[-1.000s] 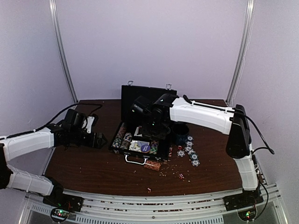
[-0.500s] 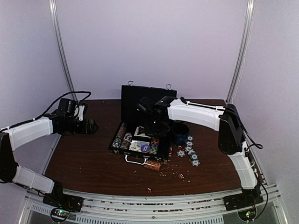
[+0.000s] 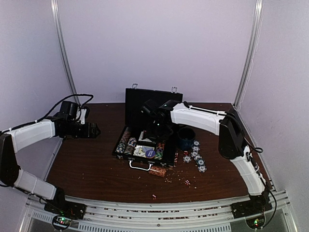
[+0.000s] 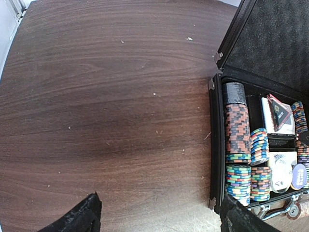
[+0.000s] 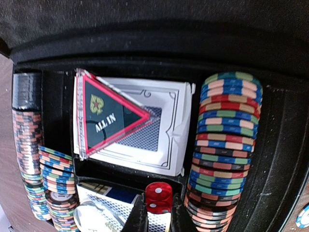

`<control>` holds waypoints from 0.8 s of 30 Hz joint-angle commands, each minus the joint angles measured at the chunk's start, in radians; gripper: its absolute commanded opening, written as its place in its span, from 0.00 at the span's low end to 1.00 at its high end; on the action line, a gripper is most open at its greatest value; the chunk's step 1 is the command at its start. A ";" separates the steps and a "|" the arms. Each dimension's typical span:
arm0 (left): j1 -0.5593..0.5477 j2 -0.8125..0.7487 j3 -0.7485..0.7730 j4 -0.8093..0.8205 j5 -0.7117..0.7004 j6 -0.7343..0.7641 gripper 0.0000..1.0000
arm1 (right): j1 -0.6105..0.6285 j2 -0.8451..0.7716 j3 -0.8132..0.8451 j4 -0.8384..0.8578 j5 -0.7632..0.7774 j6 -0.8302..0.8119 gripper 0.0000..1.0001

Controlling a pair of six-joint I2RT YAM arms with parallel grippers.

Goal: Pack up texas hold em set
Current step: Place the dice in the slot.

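The black briefcase (image 3: 118, 148) lies open at the table's middle, lid (image 3: 153, 99) upright. Its wall (image 4: 216, 145) borders rows of striped poker chips (image 4: 237, 140). My right gripper (image 3: 157, 129) hangs over the case interior, shut on a small red die (image 5: 159, 197) pinched between its fingertips (image 5: 140, 215). Below it lie a white card deck (image 5: 166, 140), a triangular "ALL IN" marker (image 5: 108, 113) and a chip row (image 5: 224, 140). My left gripper (image 3: 94, 130) is open over bare wood left of the case, fingers (image 4: 77, 218) wide apart.
A dark blue cup (image 3: 186, 137) stands right of the case. Loose chips (image 3: 197, 155) lie beside it. Tiny red dice (image 3: 185, 182) and a brown object (image 3: 157, 171) are scattered near the case's silver handle (image 3: 140, 165). White walls enclose the table.
My left arm has drawn back to the left and farther from the case, still open. The right arm's elbow swung inward while its gripper stayed over the case with the die.
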 commanded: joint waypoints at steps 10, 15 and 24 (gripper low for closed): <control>0.008 0.008 0.021 0.011 0.023 0.009 0.87 | 0.004 0.016 0.018 -0.058 -0.035 -0.019 0.00; 0.008 0.005 0.016 0.012 0.026 0.007 0.87 | 0.007 0.019 0.006 -0.064 -0.028 -0.016 0.00; 0.009 -0.005 0.013 0.011 0.029 0.007 0.87 | 0.011 0.045 0.004 -0.056 -0.008 -0.006 0.00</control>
